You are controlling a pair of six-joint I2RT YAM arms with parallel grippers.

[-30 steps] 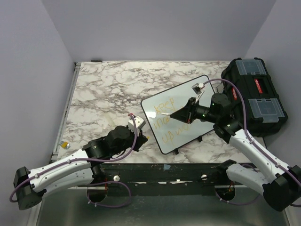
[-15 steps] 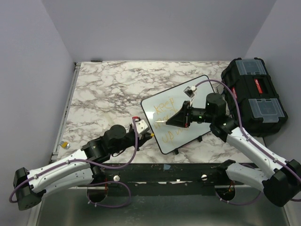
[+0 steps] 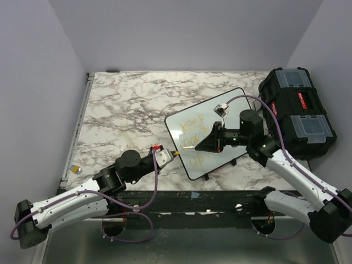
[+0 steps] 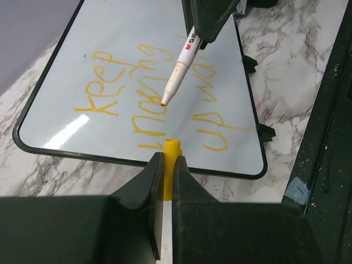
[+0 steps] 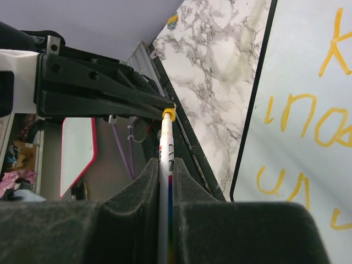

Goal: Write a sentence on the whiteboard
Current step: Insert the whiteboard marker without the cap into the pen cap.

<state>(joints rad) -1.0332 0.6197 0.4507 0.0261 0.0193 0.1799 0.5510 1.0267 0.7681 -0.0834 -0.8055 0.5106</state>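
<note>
The whiteboard (image 3: pixel 236 107) lies tilted on the marble table, right of centre. The yellow-orange sentence (image 3: pixel 192 124) fills it in three lines starting "keep". My right gripper (image 3: pixel 202 144) is shut on a white marker (image 3: pixel 190 147), uncapped, its tip held above the board's near-left part. My left gripper (image 3: pixel 171 154) is shut on the yellow cap (image 3: pixel 176 153) just off the board's near-left edge. In the left wrist view the cap (image 4: pixel 172 157) points at the marker (image 4: pixel 184 60) with a gap between them, over the sentence (image 4: pixel 144 93). In the right wrist view the marker (image 5: pixel 166 159) lines up with the cap (image 5: pixel 169 113).
A black plastic toolbox (image 3: pixel 297 113) stands at the table's right edge, close behind my right arm. A small yellow object (image 3: pixel 77 169) lies by the metal rail at the table's left edge. Grey walls close in the back and sides.
My left gripper has moved right with the cap toward the board's edge. My right gripper has brought the marker left and lower, so tip and cap are now close together.
</note>
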